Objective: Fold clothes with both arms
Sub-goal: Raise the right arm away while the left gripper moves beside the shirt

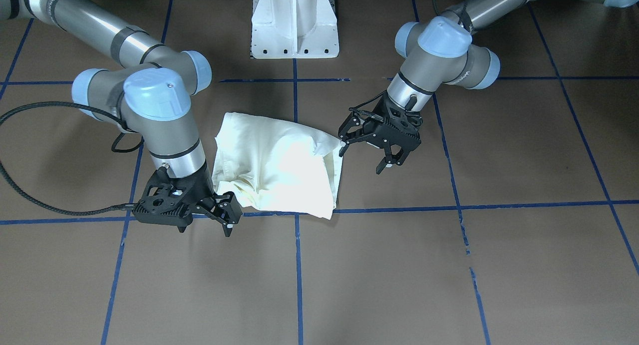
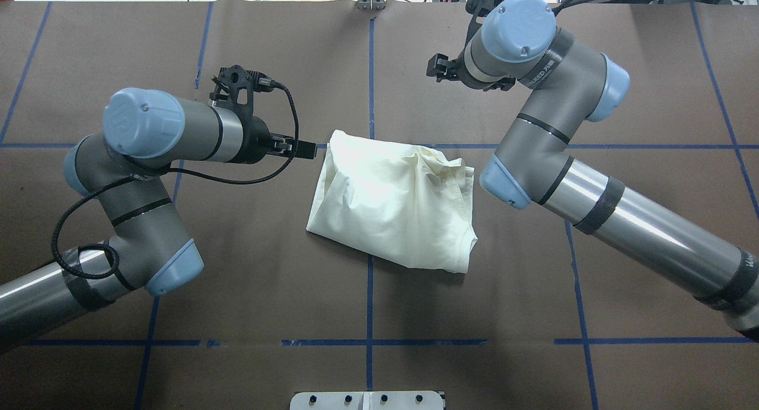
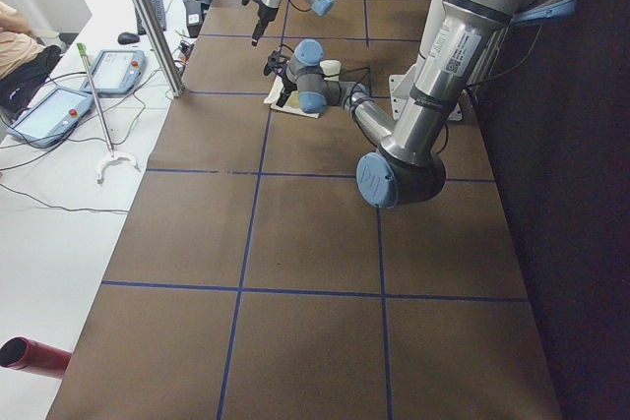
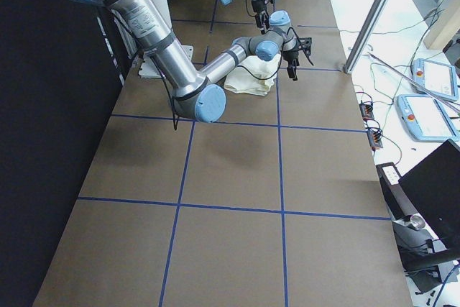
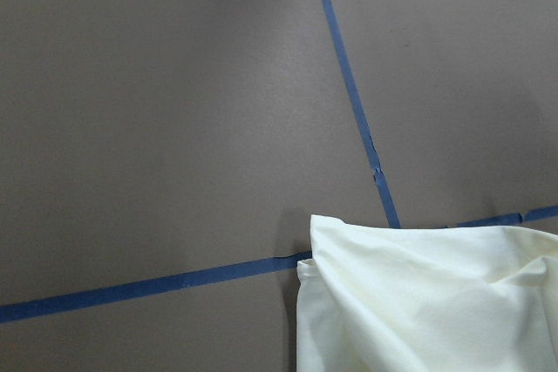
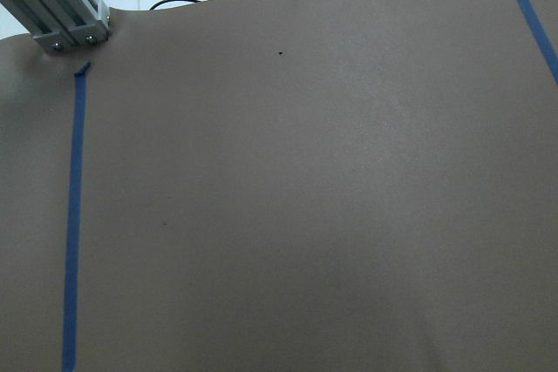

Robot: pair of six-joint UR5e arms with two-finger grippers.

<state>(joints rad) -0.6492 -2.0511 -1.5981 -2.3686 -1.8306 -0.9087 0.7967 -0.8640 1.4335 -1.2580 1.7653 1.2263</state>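
Note:
The cream shirt (image 1: 279,165) lies in a rough folded bundle at the table's middle, plain side up, its print hidden. It also shows in the overhead view (image 2: 391,202) and as a corner in the left wrist view (image 5: 418,302). My left gripper (image 1: 363,158) is open and empty, one fingertip (image 1: 344,143) close beside the shirt's corner. My right gripper (image 1: 205,230) is open and empty, just off the shirt's opposite edge near the blue tape line. Neither wrist view shows fingers. The right wrist view holds bare table, with a metal post and cables at its far edge.
The white pedestal base (image 1: 294,25) stands at the robot's side of the table. Blue tape lines (image 2: 369,339) grid the brown table. An aluminium post (image 6: 52,6) and cables mark the far edge. Teach pendants (image 3: 89,86) lie on the floor beside the table.

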